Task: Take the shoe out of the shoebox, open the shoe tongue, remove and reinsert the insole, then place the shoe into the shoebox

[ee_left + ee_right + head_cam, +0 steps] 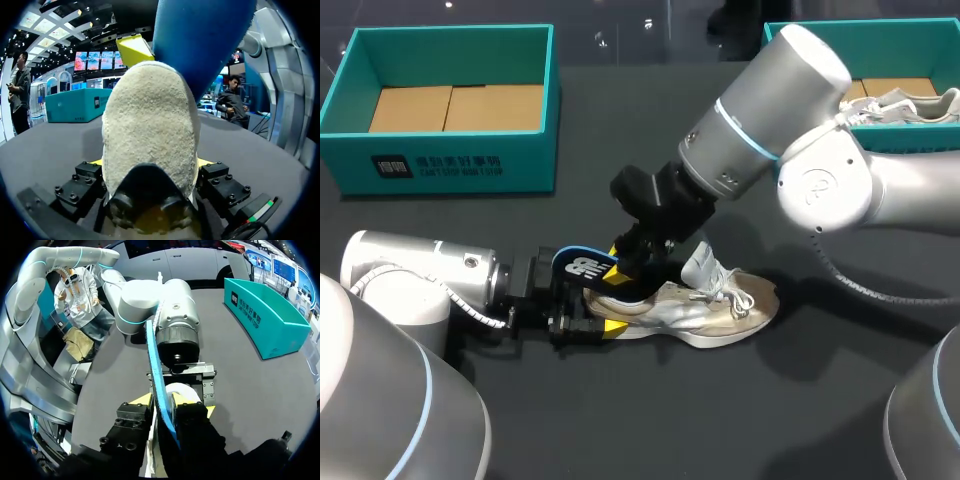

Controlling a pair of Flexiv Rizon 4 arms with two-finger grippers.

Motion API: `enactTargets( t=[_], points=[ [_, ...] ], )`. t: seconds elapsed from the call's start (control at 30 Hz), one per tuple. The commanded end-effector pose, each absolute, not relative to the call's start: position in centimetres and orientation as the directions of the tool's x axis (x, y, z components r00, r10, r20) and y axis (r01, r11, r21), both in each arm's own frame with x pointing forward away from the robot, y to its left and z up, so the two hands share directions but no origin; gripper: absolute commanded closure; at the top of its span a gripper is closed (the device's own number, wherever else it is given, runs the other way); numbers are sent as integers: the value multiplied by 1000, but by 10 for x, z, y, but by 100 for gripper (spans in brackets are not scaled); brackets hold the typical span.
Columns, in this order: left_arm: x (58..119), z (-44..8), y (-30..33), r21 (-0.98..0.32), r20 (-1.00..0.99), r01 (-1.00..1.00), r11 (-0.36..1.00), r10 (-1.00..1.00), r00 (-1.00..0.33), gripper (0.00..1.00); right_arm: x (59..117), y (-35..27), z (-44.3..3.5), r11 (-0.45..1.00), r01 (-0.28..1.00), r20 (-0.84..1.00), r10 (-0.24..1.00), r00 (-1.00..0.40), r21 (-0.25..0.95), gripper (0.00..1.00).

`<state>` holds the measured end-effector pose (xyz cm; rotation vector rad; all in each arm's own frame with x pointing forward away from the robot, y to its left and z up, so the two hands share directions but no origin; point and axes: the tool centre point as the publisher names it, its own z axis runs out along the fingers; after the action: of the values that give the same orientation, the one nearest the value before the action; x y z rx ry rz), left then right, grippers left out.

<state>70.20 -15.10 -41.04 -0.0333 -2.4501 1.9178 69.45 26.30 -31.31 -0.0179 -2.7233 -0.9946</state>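
With the shoe out of the box, my left gripper clamps its heel and my right gripper pinches the half-out insole; reseating and boxing look left to do.

White print on shoebox wall — logo on insole.
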Motion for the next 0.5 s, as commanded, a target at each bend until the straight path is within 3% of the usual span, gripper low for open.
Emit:
enactTargets(
  t=[0.03,0.5],
  points=[
    [702,-411,-151,-971,10,-2,241,34,-999,100,694,267,-316,769,89,227,-74,-971,633,100],
    [702,-411,-151,-971,10,-2,241,34,-999,100,684,284,-272,750,-23,106,-124,-987,661,100]
  ],
)
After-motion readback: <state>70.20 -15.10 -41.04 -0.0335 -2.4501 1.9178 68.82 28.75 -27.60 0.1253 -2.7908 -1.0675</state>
